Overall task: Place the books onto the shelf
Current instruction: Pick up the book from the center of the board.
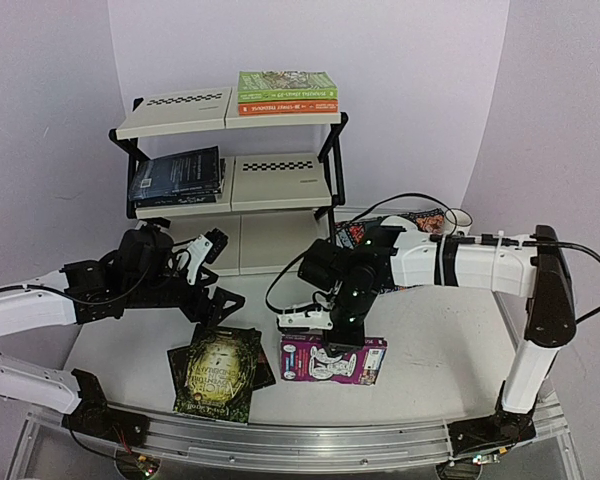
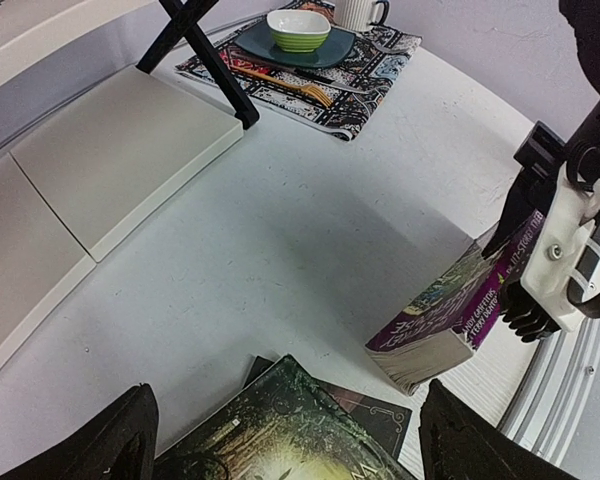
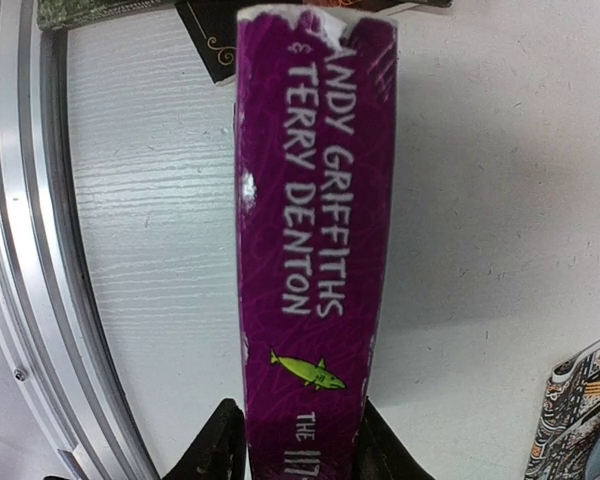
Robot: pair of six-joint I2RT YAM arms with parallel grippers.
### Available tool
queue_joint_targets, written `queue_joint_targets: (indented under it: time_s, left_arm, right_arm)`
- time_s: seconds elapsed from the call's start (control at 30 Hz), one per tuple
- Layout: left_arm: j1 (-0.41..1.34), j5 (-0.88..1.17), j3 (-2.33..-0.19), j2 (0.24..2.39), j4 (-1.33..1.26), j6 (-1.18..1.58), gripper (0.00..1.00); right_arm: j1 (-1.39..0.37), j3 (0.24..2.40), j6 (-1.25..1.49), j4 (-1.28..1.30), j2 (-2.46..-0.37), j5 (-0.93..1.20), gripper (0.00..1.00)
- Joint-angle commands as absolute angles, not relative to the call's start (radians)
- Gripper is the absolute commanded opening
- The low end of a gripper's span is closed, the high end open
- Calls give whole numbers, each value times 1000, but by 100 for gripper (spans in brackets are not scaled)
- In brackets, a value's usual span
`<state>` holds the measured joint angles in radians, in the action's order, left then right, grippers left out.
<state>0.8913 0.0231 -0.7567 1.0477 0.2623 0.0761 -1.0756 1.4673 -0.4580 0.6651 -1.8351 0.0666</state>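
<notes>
The right jaws clamp the spine of the purple book (image 3: 315, 250), which is tilted up from the counter (image 1: 430, 340). The left jaws gape wide, holding nothing, over the green-gold book (image 1: 218, 372). Other books (image 1: 286, 92) lie on the shelf (image 1: 280, 180).

bright even light, soft shadows, curved edges
</notes>
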Motion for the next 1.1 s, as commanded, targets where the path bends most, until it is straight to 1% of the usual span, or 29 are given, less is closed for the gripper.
queue_joint_targets:
  time_s: [0.0, 0.07, 0.23, 0.3, 0.43, 0.6, 0.73, 0.87, 0.97, 1.07]
  left_arm:
    - [890, 14, -762, 1029, 254, 60, 92]
    - [890, 14, -762, 1032, 255, 59, 92]
    - [891, 18, -761, 1038, 258, 57, 91]
    - [890, 19, -762, 1038, 258, 56, 91]
    - [890, 19, -764, 1035, 263, 53, 91]
    - [890, -18, -769, 1010, 282, 52, 90]
    - [890, -129, -790, 961, 329, 79, 89]
    - [890, -189, -800, 890, 359, 86, 89]
    - [891, -244, -804, 837, 378, 102, 89]
    - [891, -298, -807, 792, 403, 127, 89]
  right_arm:
    - [-1083, 1507, -478, 760, -1864, 36, 37]
    - [-1084, 1513, -477, 768, -1870, 32, 36]
    - [-1086, 1516, -471, 770, -1881, 32, 27]
    - [-1085, 1520, -468, 772, -1885, 32, 20]
    - [-1085, 1531, -467, 776, -1867, 31, 1]
    - [-1086, 1536, -484, 776, -1796, -25, 0]
    - [-1087, 1542, -551, 768, -1680, -156, 0]
    - [-1085, 1611, -668, 717, -1566, -324, 0]
    - [-1085, 1645, -807, 592, -1501, -440, 0]
    - [-1085, 1596, -1062, 278, -1444, -542, 0]
